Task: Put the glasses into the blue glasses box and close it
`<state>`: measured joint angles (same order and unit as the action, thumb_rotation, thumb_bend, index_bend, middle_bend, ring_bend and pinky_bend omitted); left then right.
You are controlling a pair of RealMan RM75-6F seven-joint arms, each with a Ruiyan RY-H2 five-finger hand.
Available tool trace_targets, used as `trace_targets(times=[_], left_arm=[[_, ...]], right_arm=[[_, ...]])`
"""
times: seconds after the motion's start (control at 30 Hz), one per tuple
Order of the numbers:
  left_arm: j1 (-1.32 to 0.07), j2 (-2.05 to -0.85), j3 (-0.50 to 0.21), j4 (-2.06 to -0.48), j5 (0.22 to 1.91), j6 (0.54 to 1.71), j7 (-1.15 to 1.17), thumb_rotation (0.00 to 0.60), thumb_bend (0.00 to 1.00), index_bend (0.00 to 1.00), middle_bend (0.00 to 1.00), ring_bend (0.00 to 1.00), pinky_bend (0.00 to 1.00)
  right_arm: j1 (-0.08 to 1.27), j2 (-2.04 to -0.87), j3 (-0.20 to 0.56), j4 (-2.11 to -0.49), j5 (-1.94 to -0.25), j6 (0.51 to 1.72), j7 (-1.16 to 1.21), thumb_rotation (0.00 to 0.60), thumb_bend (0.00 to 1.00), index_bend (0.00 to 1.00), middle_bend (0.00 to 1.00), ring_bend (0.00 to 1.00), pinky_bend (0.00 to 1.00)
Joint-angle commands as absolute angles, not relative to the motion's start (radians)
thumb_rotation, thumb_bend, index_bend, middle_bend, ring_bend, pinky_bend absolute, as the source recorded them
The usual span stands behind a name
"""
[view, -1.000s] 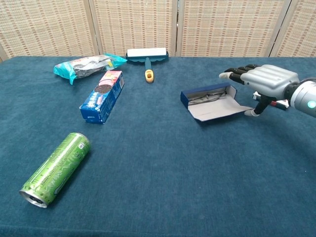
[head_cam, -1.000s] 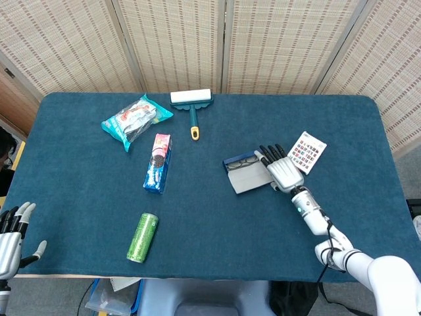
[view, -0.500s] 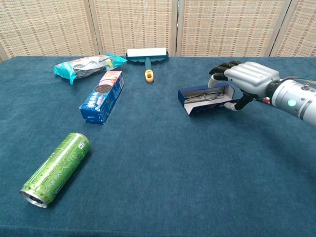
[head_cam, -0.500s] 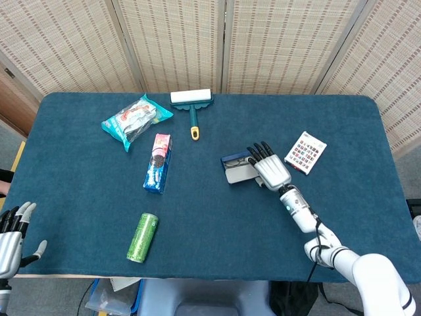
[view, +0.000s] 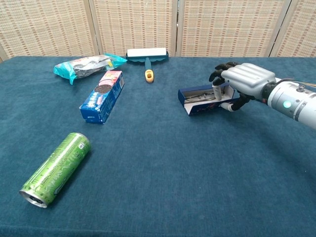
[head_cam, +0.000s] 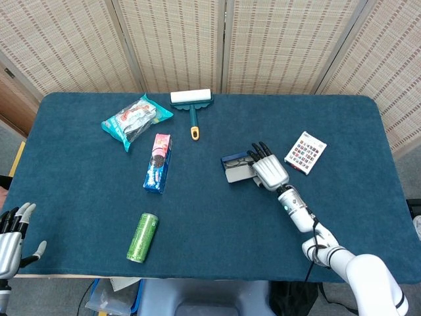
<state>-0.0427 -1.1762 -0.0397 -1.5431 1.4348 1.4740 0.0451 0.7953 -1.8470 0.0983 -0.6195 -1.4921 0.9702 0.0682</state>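
The blue glasses box (head_cam: pixel 237 168) (view: pixel 201 102) lies right of the table's centre. Its lid is tilted up over the tray and leaves a gap along the top. Through that gap the glasses (view: pixel 199 97) show inside the box in the chest view. My right hand (head_cam: pixel 266 169) (view: pixel 245 81) is at the box's right end. Its index finger reaches down into the box while the thumb presses the lid's outer face. My left hand (head_cam: pixel 10 239) hovers off the table's near left corner with its fingers apart, holding nothing.
A green can (head_cam: pixel 142 237) (view: pixel 56 168) lies near the front left. A blue cookie box (head_cam: pixel 158 162), a snack bag (head_cam: pixel 135 120) and a lint roller (head_cam: pixel 191 102) sit further back. A printed card (head_cam: pixel 306 152) lies right of my right hand.
The lid, flat on the table a second ago, has been swung up over the tray. My right hand followed it leftward onto the box's right end. The left hand has stayed put.
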Motion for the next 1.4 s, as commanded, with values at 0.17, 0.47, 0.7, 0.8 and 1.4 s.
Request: trace_targets(times=[0.17,0.47,0.7,0.8,1.4], left_arm=[[-0.042,-1.177,-0.039,-1.54,1.435,1.475,0.04,0.6,0.31,0.04,0.0,0.0,0.0],[-0.042,-1.178,-0.037,-1.538,1.443,1.477,0.034,0.6,0.31,0.04,0.0,0.0,0.0],[-0.043,-1.176,-0.035,-1.547,1.457,1.484,0.034,0.6,0.31,0.04,0.0,0.0,0.0],[-0.042,-1.173,-0.034,-1.551,1.459,1.487,0.031,0.6,0.31,0.04,0.0,0.0,0.0],[-0.036,-1.163,-0.03,-1.554,1.464,1.494,0.011,0.6,0.31,0.04,0.0,0.0,0.0]], right_arm=[[0.791,-1.843,0.094,-0.624,-1.496,0.981,0.078,0.6,0.36,0.56,0.21,0.0,0.0],[0.73,-1.779,0.058,-0.721,-1.523,1.06,0.068,0.6,0.4,0.63,0.26,0.0,0.0],[0.625,-1.644,0.006,-0.953,-1.551,1.173,-0.005,0.6,0.41,0.64,0.28,0.0,0.0],[0.584,-1.585,-0.015,-1.048,-1.558,1.21,-0.045,0.6,0.41,0.64,0.28,0.01,0.0],[0.578,-1.536,0.022,-1.141,-1.518,1.136,-0.144,0.6,0.41,0.64,0.27,0.02,0.0]])
